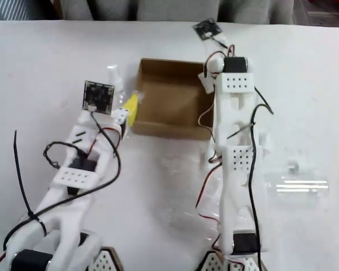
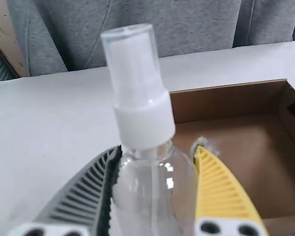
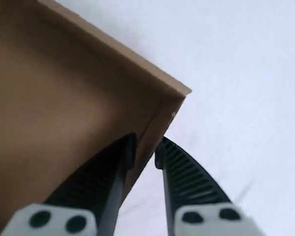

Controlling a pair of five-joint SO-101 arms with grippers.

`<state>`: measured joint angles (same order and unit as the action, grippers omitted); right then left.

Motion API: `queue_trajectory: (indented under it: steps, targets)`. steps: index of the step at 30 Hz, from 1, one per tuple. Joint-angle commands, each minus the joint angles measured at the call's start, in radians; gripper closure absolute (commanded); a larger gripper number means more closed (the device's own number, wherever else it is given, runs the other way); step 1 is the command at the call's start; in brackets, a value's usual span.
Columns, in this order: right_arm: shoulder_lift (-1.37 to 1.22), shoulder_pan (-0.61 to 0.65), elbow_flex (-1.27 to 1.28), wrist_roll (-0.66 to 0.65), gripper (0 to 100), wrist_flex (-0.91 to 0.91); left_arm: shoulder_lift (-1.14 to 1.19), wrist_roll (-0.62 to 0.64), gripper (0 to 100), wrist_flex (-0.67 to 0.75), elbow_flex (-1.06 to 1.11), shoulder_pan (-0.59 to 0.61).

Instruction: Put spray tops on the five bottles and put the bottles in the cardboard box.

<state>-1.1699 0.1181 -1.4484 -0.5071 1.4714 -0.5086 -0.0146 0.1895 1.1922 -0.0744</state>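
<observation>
Bottle (image 2: pixel 145 189) upright, top (image 2: pixel 137 73) up | left pincer (image 2: pixel 158 150) grasping it | right pincer (image 3: pixel 145 142) clamps box (image 3: pixel 64 88)

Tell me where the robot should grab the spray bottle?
Grab the bottle by its clear round body, just under the white spray top, from both sides. It is upright, and the body is wider than the top; the left end effector holds it so, beside the cardboard box.

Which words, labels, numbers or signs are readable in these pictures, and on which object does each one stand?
There are none to read. The bottle and its spray top are plain. The walls of the cardboard box show no print.
</observation>
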Motion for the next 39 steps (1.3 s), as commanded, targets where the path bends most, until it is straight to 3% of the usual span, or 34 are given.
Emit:
queue_trajectory:
  steps: [1, 10, 16, 25, 31, 37, 39]
  targets:
    - [0.024, 0.045, -0.064, -0.032, 94.9, 0.021, -0.005, 0.012, 90, 0.034, -0.058, 0.007]
    - [0.071, 0.081, -0.064, -0.038, 71.1, 0.084, -0.005, 0.012, 90, 0.034, -0.057, 0.007]
    - [0.074, 0.097, -0.064, -0.084, 77.2, 0.085, -0.008, 0.012, 90, 0.034, -0.057, 0.015]
    - [0.240, 0.087, -0.124, 0.074, 77.9, 0.265, -0.185, 0.014, 90, 0.034, 0.009, 0.044]
    - [0.404, -0.039, 0.120, 0.198, 78.5, 0.266, -0.203, 0.012, 90, 0.035, 0.006, 0.044]
    - [0.636, -0.128, 0.542, 0.193, 98.4, 0.263, -0.202, 0.012, 90, 0.035, -0.075, 0.016]
    - [0.719, -0.159, 0.663, 0.190, 97.0, 0.262, -0.200, 0.012, 90, 0.035, -0.117, 0.012]
